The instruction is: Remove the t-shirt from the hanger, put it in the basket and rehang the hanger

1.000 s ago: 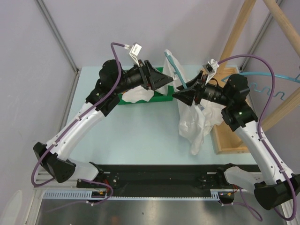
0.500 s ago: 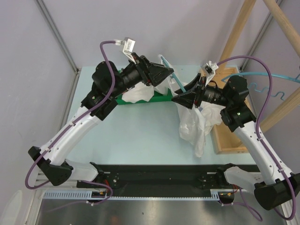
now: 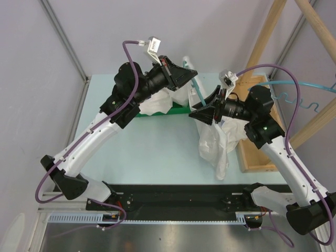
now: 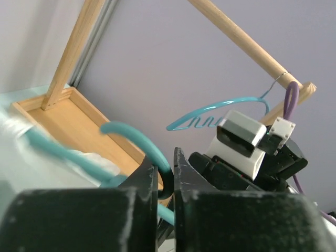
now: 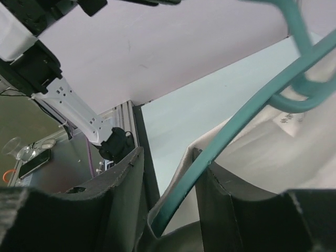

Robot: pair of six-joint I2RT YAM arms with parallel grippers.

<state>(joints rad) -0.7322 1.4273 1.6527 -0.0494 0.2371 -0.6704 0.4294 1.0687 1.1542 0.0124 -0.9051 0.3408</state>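
Note:
A white t-shirt (image 3: 215, 142) hangs on a teal hanger (image 3: 198, 92) above the table, its cloth drooping down. My left gripper (image 3: 191, 71) is up at the hanger's top, shut on the curved teal hook (image 4: 131, 137); the hook runs between the two black fingers of the left gripper (image 4: 165, 165). My right gripper (image 3: 197, 113) sits lower, at the shirt's shoulder. In the right wrist view the hanger's arm (image 5: 247, 113) and a fold of the t-shirt (image 5: 262, 152) pass between the jaws of the right gripper (image 5: 167, 155), lying against one finger. The other finger stands apart from them.
A green bin (image 3: 181, 109) with white clothes stands behind the left arm. A wooden rack (image 3: 262, 31) with a flat wooden base (image 3: 257, 155) rises at the right, and a second teal hanger (image 3: 299, 97) hangs on its rail (image 4: 247, 44).
My left gripper has swung up and right to the hanger's hook and shut on it. The right gripper has shifted slightly left with the shirt.

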